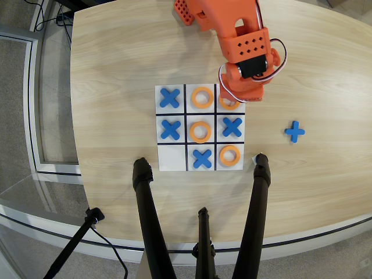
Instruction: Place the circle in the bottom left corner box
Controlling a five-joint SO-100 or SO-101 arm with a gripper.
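**Even, bright light with bent edges**

The overhead view is bright and evenly lit, with colours clean and detail sharp across the pale wooden counter. Shadows are soft and faint: a dim patch lies beside the orange arm on the wooden counter. No harsh glare. Fisheye distortion bows the counter's edges and the floor lines at left.

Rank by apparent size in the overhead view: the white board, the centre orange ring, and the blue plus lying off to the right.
1. White board, largest by far.
2. Centre orange ring.
3. Blue plus; close to the ring, only slightly smaller.
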